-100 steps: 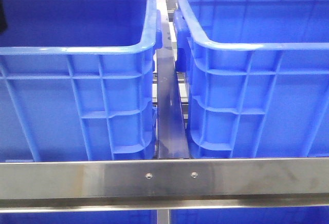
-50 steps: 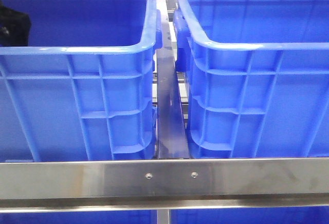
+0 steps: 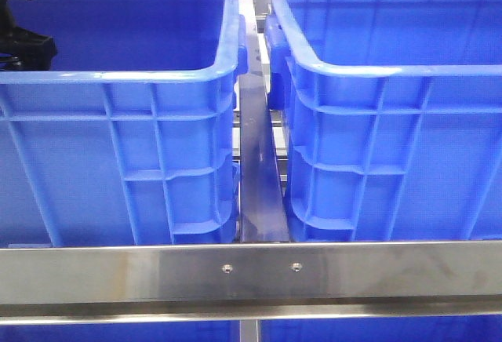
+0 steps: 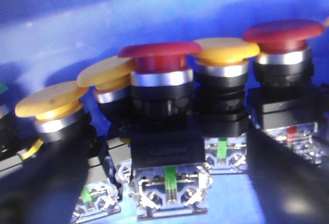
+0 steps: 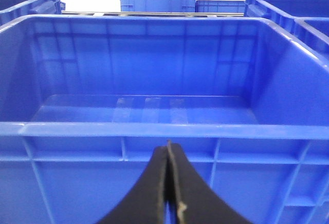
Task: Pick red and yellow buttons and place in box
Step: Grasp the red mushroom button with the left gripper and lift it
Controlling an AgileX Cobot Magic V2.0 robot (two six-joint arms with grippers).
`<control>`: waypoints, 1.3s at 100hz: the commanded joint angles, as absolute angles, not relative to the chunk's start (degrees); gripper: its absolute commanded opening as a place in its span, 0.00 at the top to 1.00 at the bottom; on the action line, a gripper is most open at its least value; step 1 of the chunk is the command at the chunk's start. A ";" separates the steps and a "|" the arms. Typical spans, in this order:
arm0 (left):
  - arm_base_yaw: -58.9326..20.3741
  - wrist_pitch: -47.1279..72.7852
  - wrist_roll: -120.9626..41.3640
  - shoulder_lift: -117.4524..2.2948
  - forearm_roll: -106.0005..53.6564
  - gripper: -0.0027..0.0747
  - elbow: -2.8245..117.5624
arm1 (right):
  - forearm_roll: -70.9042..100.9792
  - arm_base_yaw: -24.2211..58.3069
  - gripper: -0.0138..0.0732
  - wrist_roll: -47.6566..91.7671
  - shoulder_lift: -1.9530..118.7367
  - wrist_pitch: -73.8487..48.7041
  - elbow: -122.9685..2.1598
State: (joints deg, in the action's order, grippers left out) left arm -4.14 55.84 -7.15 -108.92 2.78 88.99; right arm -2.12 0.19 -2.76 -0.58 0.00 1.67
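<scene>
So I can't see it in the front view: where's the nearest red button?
In the left wrist view, the red button stands centred between the open left gripper fingers, yellow buttons beside it.

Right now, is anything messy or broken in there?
Nothing looks broken or spilled. The buttons stand crowded in a loose row, some caps tilted, like the yellow cap at the end. The left gripper is open around the nearest red one. The right box is bare inside.

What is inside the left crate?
The left end effector reaches in; the left wrist view shows red and yellow mushroom-head pushbuttons. From the front, the near wall hides them.
</scene>
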 commanded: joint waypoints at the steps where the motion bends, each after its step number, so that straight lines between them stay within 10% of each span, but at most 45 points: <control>1: -4.47 54.22 -6.69 -106.19 2.60 0.45 90.89 | -1.99 -0.05 0.92 -2.35 -1.96 4.10 0.70; 19: -4.47 54.22 -6.69 -106.19 2.60 0.63 90.89 | -1.99 -0.05 0.92 -2.35 -1.96 4.10 0.70; 130: -20.95 54.61 -20.67 -88.57 -22.64 0.64 92.02 | -1.99 -0.05 0.92 -2.35 -1.96 4.10 0.70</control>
